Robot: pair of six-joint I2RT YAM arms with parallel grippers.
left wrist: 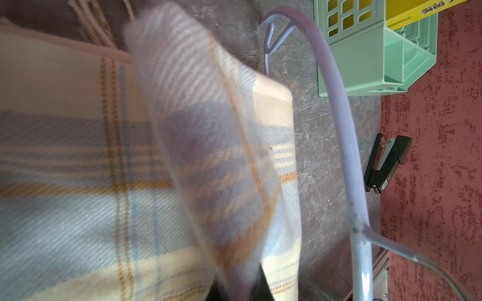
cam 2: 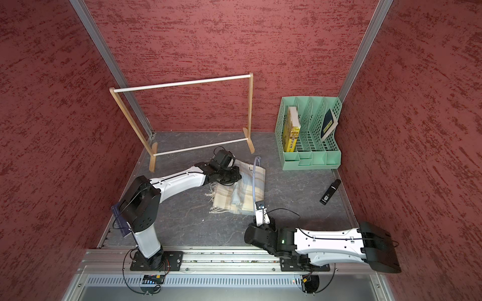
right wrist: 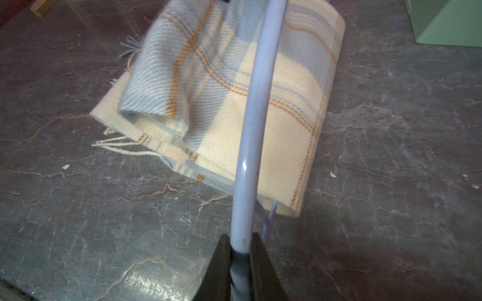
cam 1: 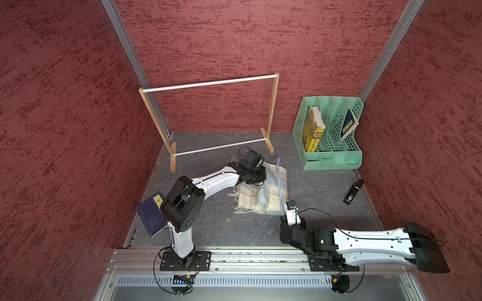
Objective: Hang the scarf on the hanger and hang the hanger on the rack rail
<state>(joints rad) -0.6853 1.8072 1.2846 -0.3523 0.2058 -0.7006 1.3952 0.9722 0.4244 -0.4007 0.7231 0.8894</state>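
The scarf (cam 1: 266, 192) (cam 2: 234, 192) lies folded on the dark table, plaid in cream and pale blue, fringe toward the left arm. My left gripper (cam 1: 260, 179) (cam 2: 233, 177) sits at its far left part, shut on a raised fold of the scarf (left wrist: 208, 130). The pale-blue hanger (cam 1: 279, 187) (cam 2: 254, 182) (left wrist: 344, 135) (right wrist: 257, 104) arches over the scarf (right wrist: 287, 104). My right gripper (cam 1: 283, 215) (cam 2: 257, 216) (right wrist: 241, 250) is shut on its near end. Thin hanger rods run under the scarf's near corner.
A wooden-framed rack (cam 1: 208, 83) with white rods stands at the back. A green file organiser (cam 1: 328, 161) with books is at the back right, and a black stapler (cam 1: 353, 191) lies near the right wall. A dark blue book (cam 1: 151, 216) leans by the left arm's base.
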